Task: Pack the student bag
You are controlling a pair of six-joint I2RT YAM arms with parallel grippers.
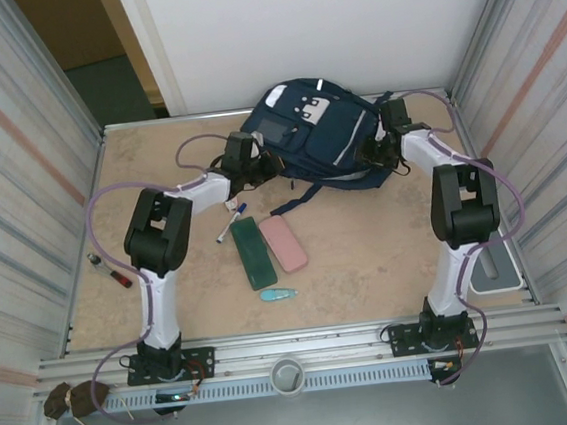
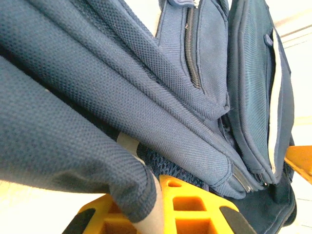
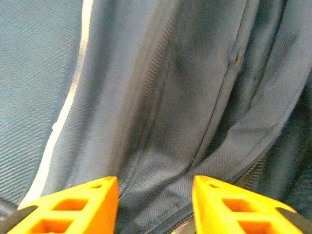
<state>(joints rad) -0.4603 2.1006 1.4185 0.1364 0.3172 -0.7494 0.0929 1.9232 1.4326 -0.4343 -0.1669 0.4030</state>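
Orange jaws against navy student bag (image 1: 322, 138)

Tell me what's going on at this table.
Two robot arms are working on the student bag at the far end of the table. The left gripper is shut on a fold of its fabric; the right gripper is open against its side. A green case, pink case and pen lie unpacked nearby.
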